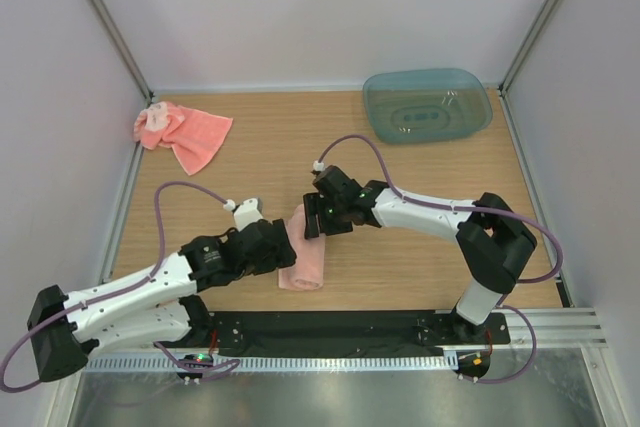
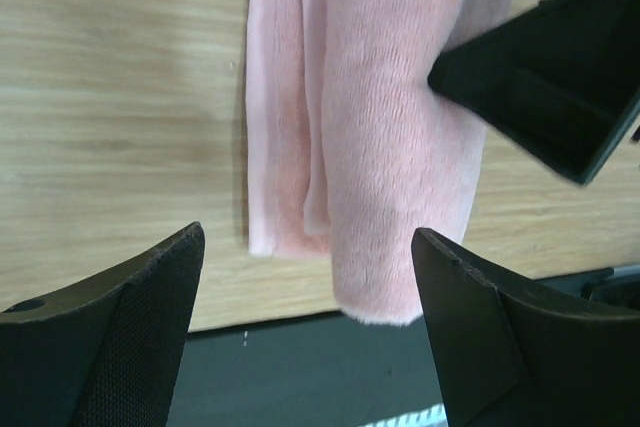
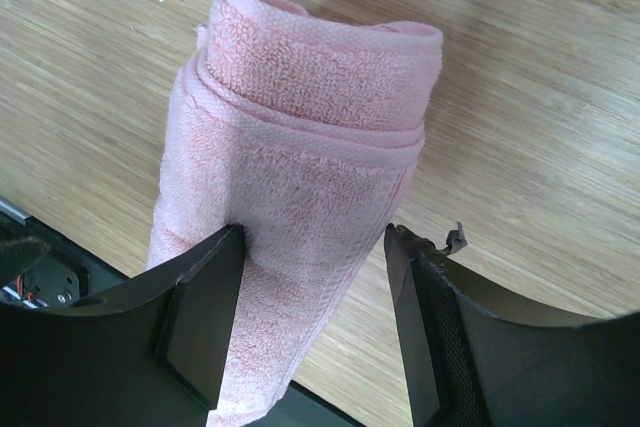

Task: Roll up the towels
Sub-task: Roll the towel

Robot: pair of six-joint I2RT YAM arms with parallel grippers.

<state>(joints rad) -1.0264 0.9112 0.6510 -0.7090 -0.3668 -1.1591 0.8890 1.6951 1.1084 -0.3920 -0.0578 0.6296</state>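
Note:
A rolled salmon-pink towel lies lengthwise on the wooden table near its front edge. My right gripper straddles its far end. In the right wrist view the towel runs between the fingers of this gripper, the left finger touching it and the right finger standing off with a gap. My left gripper sits at the towel's left side, open. In the left wrist view the towel's near end is close to the black strip between the wide-apart fingers of the left gripper. A second towel lies crumpled at the back left.
A translucent blue-green tub stands at the back right corner. A black strip runs along the table's front edge by the arm bases. White walls and metal frame posts enclose the table on three sides.

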